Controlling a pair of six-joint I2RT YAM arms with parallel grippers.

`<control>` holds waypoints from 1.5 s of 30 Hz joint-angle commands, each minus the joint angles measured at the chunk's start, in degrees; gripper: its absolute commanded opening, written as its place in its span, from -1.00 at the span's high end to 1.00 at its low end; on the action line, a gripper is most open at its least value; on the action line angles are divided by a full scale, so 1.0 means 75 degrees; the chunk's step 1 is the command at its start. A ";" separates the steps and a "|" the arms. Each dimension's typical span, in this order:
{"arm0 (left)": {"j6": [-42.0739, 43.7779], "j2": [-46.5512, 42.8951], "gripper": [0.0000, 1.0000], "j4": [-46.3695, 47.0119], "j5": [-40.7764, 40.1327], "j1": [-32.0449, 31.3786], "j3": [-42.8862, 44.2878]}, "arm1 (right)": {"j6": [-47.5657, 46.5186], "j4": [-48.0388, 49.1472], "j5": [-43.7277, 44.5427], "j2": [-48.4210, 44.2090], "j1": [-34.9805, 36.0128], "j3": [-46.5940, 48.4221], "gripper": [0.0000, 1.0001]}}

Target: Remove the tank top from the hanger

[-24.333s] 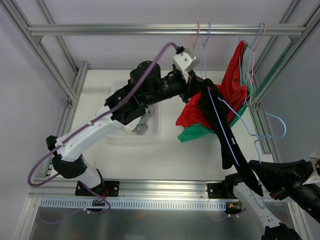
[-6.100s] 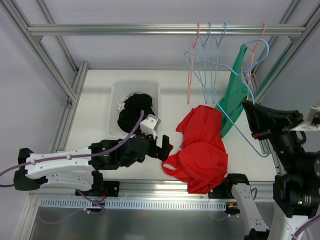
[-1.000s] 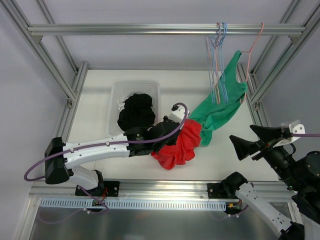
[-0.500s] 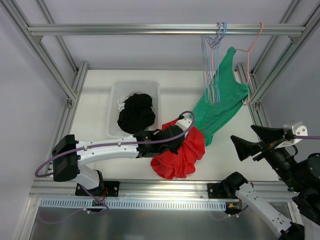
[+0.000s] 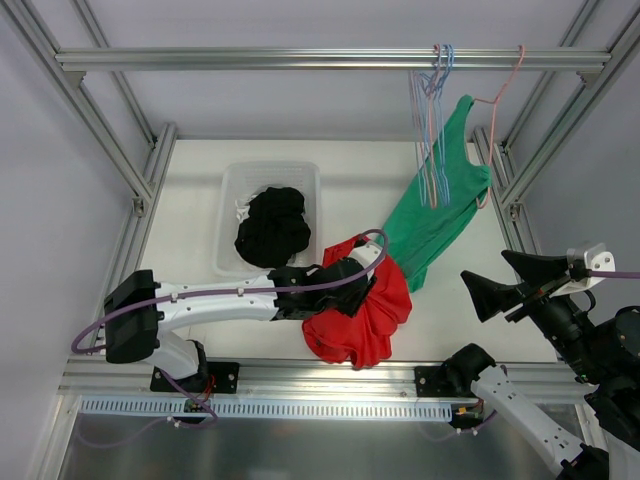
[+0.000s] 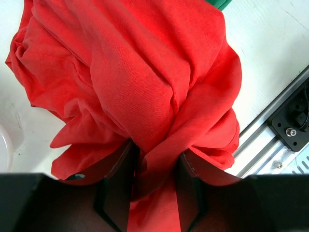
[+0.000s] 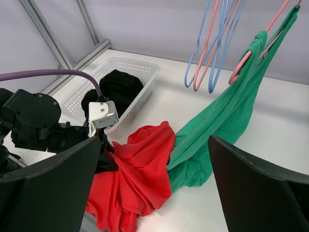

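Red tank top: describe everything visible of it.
The red tank top is soft, finely knit cloth in plain bright red. It is off any hanger and lies crumpled in a heap of deep folds on the white table, near the front edge. One bunched fold is pinched between the fingers of the left gripper. Its far edge lies against the lower end of the hanging green tank top. No straps or neckline can be made out.

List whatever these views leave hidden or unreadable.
- Left wrist view: the red top fills the left gripper's jaws; gripped or loose, unclear.
- Top view: the left arm covers those jaws.
- Right wrist view: the pink hanger's hook is cut off by the top edge.
- Basket: the black garment is bunched; type unreadable.
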 commanded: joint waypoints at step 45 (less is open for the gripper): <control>0.3120 -0.1112 1.00 -0.1657 -0.2724 0.2967 0.7094 | -0.0107 0.0956 0.0122 0.0812 0.0041 0.0270 -0.99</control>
